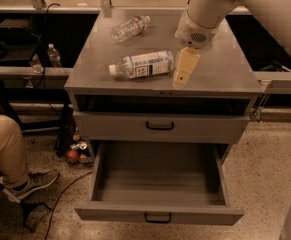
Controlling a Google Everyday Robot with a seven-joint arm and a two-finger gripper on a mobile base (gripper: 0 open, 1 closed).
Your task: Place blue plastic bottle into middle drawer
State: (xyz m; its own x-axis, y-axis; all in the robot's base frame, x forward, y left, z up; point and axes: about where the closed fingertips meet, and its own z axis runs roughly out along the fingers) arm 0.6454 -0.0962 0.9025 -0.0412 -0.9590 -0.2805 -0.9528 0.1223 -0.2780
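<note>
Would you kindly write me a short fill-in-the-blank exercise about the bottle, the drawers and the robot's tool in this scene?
1. The large clear plastic bottle with the pale blue label lies on its ____ on the grey cabinet top.
2. The lower grey metal drawer stands pulled ____.
3. The robot's cream tool hangs over the cabinet top, beside the bottle's end opposite its white ____.
Missing words: side; out; cap.

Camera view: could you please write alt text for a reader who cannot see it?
The robot's gripper hangs over the grey cabinet top, close to the base of the blue plastic bottle lying on its side. Below, the middle drawer is pulled open; a smaller bottle lies farther back.
</note>
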